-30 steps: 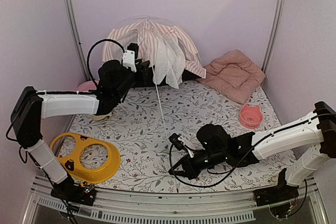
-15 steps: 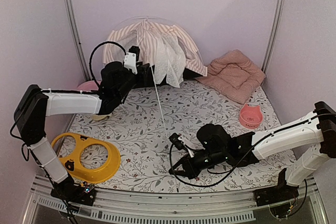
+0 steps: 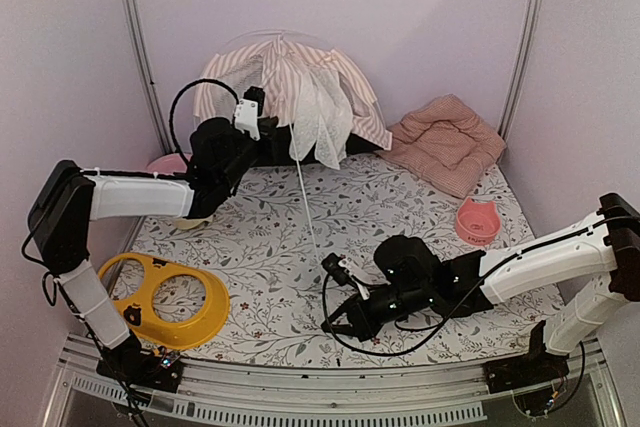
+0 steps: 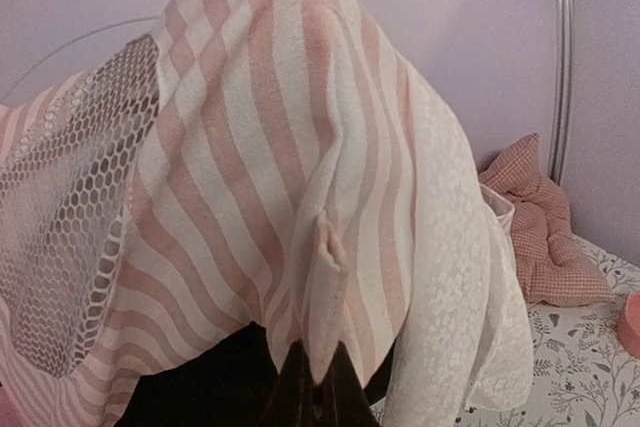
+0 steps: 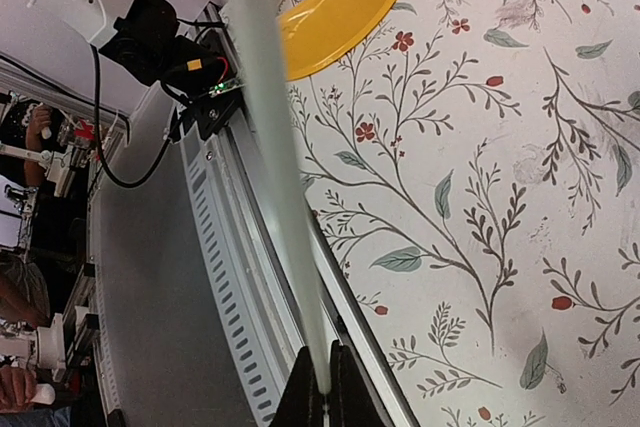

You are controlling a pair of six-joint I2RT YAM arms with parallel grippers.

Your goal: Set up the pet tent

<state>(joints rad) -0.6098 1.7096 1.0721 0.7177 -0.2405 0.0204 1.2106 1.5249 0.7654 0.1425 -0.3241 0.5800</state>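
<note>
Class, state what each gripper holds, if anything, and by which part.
Left gripper pinches a fold of the pink-and-white striped fabric tent; right gripper clamps the thin pale pole at its end.

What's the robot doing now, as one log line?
left fingers: shut on pink-and-white striped fabric pet tent | right fingers: shut on thin white tent pole | tent: sagging, not set up

The pet tent has pink and white stripes. The cushion is pink with checks. The bowl is pink, the dish yellow. The tabletop is white with leaves and red flowers.
</note>
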